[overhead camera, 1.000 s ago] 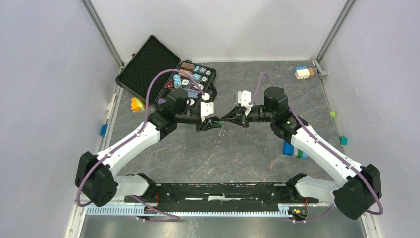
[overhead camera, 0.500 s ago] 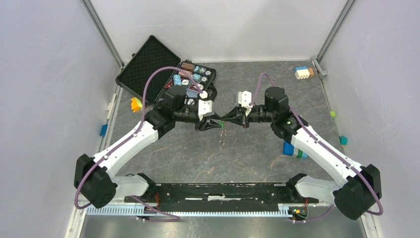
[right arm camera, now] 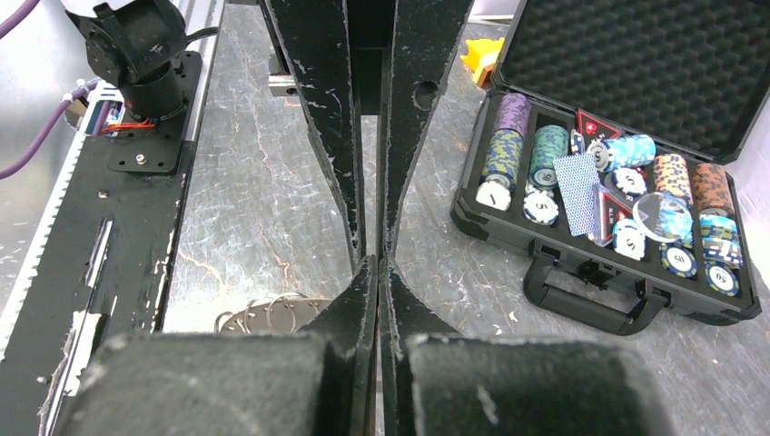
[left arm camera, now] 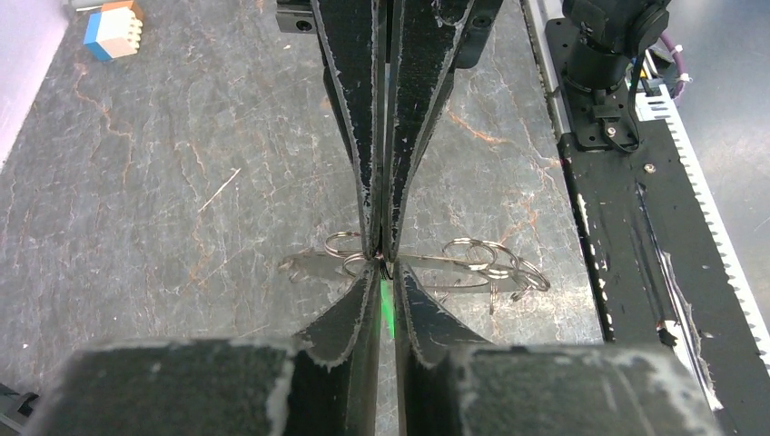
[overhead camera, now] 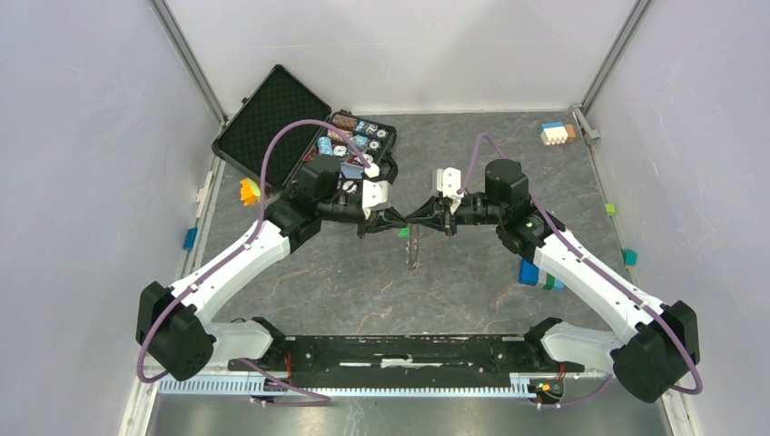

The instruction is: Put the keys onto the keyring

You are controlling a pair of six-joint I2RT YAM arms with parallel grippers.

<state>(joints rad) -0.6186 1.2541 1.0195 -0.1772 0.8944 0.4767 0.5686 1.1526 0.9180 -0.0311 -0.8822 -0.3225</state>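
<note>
Left claw (left arm camera: pixel 388 271) stood clenched on the green key (left arm camera: pixel 388 313), tip to tip with right claw (right arm camera: pixel 380 263), apparently clenched on the keyring (left arm camera: pixel 472 259); grey keys (overhead camera: pixel 415 252) hung just below both. Risk: slight misalignment could skid key off ring, dropping it to desk (left arm camera: pixel 182 182).

The left end effector (overhead camera: pixel 396 222) and right end effector (overhead camera: pixel 418 218) pointed at each other, tip to tip, each with fingers pinched together.
</note>
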